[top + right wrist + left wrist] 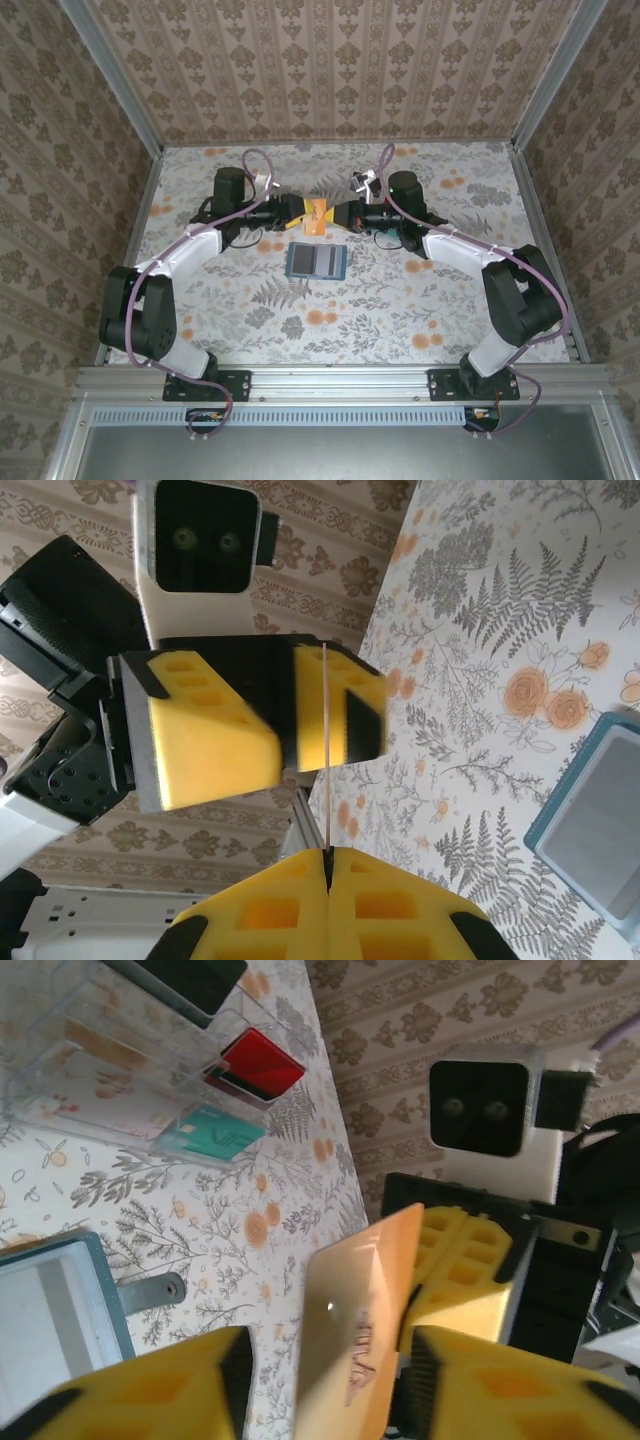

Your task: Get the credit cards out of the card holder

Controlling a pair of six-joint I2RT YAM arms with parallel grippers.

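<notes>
Orange-tan credit card (318, 215) is held off the table (420, 300) between left gripper (298, 210) and right gripper (342, 215), which meet tip to tip. The card holder (317, 261) lies open and flat just nearer the bases.

Left wrist: left jaws sit slightly apart astride the card, with a gap on one side. A clear tray (60, 1090) stands beyond.

Right wrist: the card shows edge-on, with the right jaws pinched tight on it.

card holder (60, 1310) cut by left edge, clear tray (100, 1070) cropped at top, orange card (355, 1330) print blurred
</notes>
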